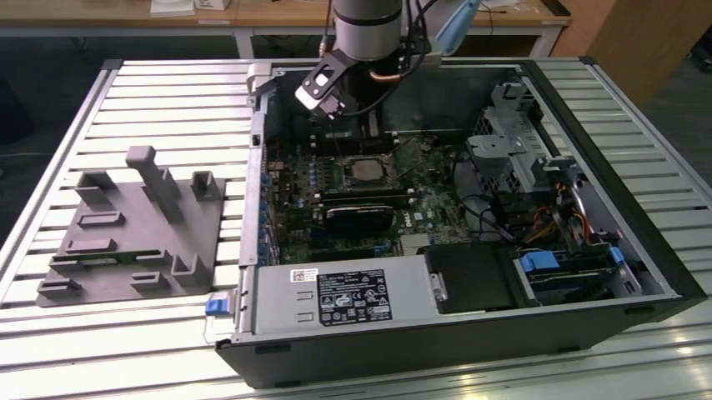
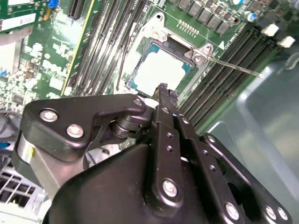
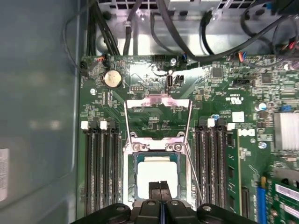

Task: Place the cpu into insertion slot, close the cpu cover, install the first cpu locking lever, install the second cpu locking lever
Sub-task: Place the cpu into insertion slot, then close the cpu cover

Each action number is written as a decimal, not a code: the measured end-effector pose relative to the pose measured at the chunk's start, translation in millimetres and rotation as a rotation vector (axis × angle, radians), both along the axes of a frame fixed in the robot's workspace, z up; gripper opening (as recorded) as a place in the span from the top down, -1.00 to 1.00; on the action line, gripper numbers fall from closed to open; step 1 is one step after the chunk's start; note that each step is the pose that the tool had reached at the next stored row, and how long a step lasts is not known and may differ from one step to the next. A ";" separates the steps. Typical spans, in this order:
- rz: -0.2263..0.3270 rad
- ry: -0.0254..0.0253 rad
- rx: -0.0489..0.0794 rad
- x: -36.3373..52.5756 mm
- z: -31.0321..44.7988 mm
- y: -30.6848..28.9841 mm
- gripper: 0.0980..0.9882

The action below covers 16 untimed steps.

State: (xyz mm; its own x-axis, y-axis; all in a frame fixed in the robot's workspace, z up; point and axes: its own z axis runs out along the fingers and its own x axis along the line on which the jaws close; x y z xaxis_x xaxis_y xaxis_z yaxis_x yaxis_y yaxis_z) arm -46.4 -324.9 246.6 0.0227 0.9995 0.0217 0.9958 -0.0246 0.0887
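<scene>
So the arm [image 1: 368, 25] at top centre of the exterior view is a silvery-grey tube with a pale blue piece beside it and a white box [image 1: 317, 86] below. The gripper [image 2: 162, 89] is matte black links dotted with shiny screws [image 2: 169, 187].

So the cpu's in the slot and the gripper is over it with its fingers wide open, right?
Not quite: the gripper has its fingers shut, tips pressed together, as the first wrist view shows. The rest holds: the cpu lies in the slot and the gripper is over it.
</scene>
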 end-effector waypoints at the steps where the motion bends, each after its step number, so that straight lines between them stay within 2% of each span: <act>1: 0.000 0.0001 0.000 0.0 3.4 0.0 0.98; 3: 0.000 0.0002 0.000 0.0 6.9 0.0 0.98; 16: 0.000 0.0002 0.000 0.7 7.9 0.0 0.98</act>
